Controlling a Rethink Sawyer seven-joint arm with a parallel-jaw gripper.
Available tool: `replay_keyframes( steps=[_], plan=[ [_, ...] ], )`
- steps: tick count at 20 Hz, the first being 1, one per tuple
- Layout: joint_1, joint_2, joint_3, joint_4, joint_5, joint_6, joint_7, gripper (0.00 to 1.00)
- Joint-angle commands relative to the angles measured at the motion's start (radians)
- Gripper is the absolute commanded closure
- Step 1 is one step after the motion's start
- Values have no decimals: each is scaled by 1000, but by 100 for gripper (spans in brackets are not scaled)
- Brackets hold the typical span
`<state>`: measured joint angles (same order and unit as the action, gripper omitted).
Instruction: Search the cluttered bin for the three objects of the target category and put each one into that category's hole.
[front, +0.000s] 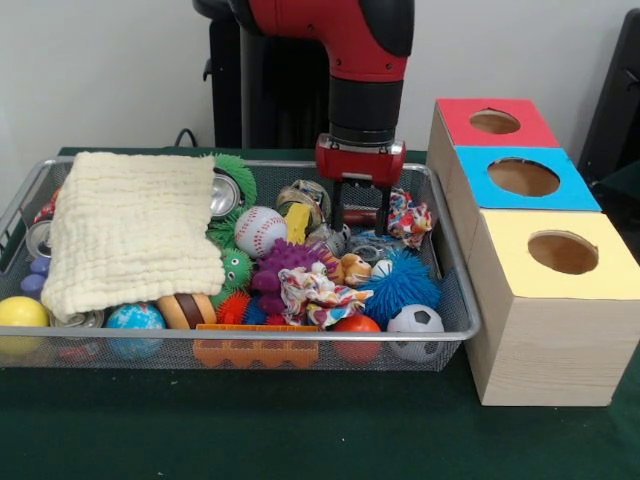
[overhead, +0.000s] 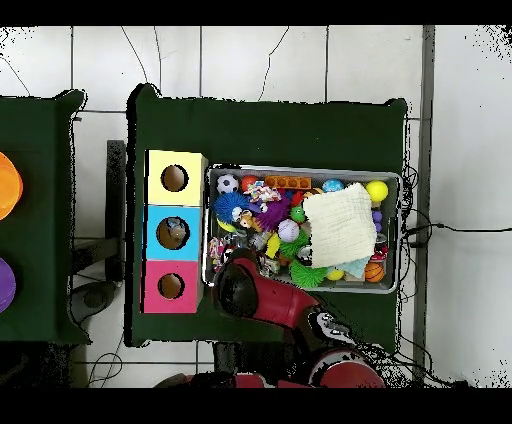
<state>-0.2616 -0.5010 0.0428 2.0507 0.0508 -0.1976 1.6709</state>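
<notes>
The wire mesh bin (front: 452, 262) is full of toys; it also shows in the overhead view (overhead: 398, 232). My gripper (front: 362, 226) is low in the bin's back right corner, its black fingers (front: 340, 208) apart, with something dark red showing in the gap. I cannot tell just what it is, or whether they press on it or it lies behind them. A see-through piece with blue and white (front: 372, 246) lies just in front of the gripper. In the overhead view my arm (overhead: 240, 285) hides the gripper. Something lies inside the blue box's hole (overhead: 173, 233).
Three wooden boxes with round holes stand right of the bin: red (front: 495, 122), blue (front: 523, 177), yellow (front: 562, 252). A cream cloth (front: 135, 230) covers the bin's left part. Silver cans (front: 225, 192), a baseball (front: 260, 231), a blue spiky ball (front: 402, 283) and a soccer ball (front: 415, 330) lie around.
</notes>
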Motion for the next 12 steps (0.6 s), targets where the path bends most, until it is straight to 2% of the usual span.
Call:
replay_keyframes(
  steps=[1, 12],
  plan=[
    [-29, 44, 109, -189, -24, 126, 68, 0],
    [-73, 74, 153, -225, -88, 135, 70, 0]
  ],
)
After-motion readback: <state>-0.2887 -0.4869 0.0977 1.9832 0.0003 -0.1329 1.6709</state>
